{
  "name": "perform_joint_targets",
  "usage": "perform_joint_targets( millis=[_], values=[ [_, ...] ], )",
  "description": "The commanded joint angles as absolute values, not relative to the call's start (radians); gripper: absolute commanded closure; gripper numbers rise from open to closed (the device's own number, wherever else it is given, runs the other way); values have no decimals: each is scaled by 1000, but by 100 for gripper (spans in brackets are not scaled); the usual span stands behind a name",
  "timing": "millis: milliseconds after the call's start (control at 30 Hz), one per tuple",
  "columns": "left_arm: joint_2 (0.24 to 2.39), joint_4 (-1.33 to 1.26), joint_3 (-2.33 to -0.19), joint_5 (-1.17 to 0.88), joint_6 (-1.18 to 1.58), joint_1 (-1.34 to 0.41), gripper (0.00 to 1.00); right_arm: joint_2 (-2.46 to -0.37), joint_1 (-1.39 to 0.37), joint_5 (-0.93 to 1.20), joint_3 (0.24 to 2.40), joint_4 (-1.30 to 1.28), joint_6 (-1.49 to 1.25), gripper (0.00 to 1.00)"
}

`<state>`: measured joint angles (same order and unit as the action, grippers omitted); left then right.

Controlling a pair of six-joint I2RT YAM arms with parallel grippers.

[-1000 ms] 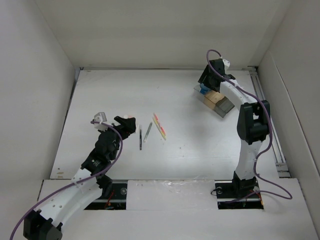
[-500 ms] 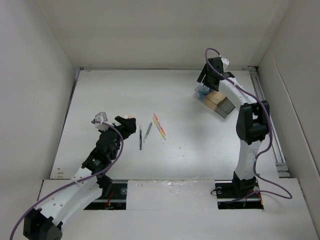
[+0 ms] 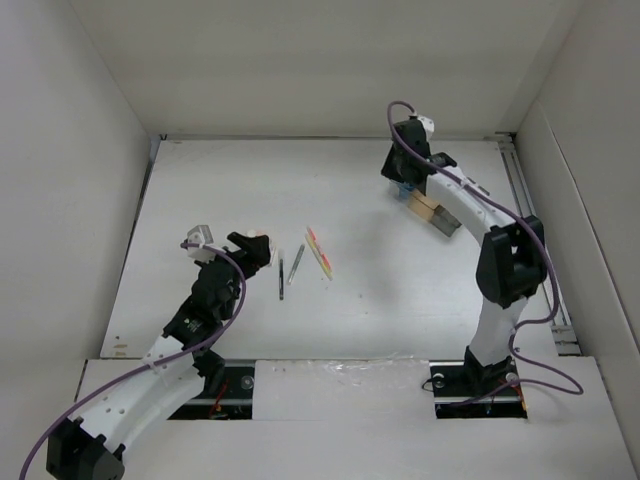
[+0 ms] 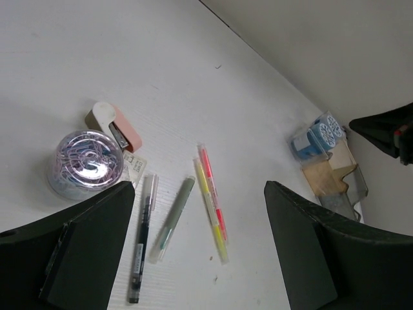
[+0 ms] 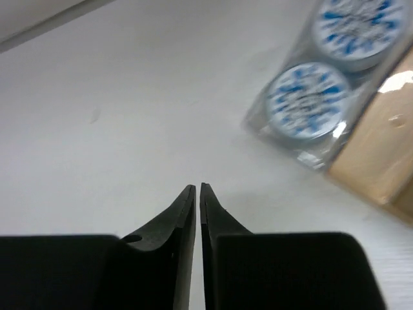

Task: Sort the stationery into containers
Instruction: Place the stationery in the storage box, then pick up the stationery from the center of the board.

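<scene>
Two blue-and-white rolls lie in the end compartment of the clear tray, which has tan cells beside them. My right gripper is shut and empty, hovering over bare table just left of that tray. Mid-table lie a dark pen, a grey pen and two slim orange-yellow pens. My left gripper hangs open above them, holding nothing, and sits just left of the pens in the top view.
A round clear box of clips and a small pink-and-white stapler sit left of the pens. White walls enclose the table on three sides, and a rail runs along the right edge.
My right gripper has closed and drawn left, away from the tray's end compartment, leaving the rolls in it. The left arm has stayed still.
</scene>
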<state>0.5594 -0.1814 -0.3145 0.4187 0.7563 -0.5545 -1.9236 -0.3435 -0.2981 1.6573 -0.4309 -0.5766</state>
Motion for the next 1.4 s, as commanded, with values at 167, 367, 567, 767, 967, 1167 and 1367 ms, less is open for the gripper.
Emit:
perform_joint_targets(
  millis=[167, 367, 567, 767, 967, 1167, 1367],
  values=[
    [592, -157, -371, 498, 772, -552, 21, -1756, -619, -167, 1482, -259, -588, 100],
    [624, -156, -380, 499, 781, -552, 21, -1812, -775, -290, 1445, -282, -578, 94],
    [595, -156, -370, 499, 781, -552, 23, -1876, -870, -241, 1445, -281, -589, 61],
    [516, -117, -359, 561, 793, -552, 32, -1943, -911, -127, 1491, -204, -626, 51],
    [373, -97, -337, 591, 813, -552, 35, -2074, -980, -107, 1620, -177, -615, 30],
    [200, -123, -304, 577, 804, -552, 32, -2166, -1003, -112, 1756, -192, -597, 17],
    [95, -104, -276, 604, 813, -552, 32, -2210, -1023, -109, 1822, -230, -597, 9]
  ],
)
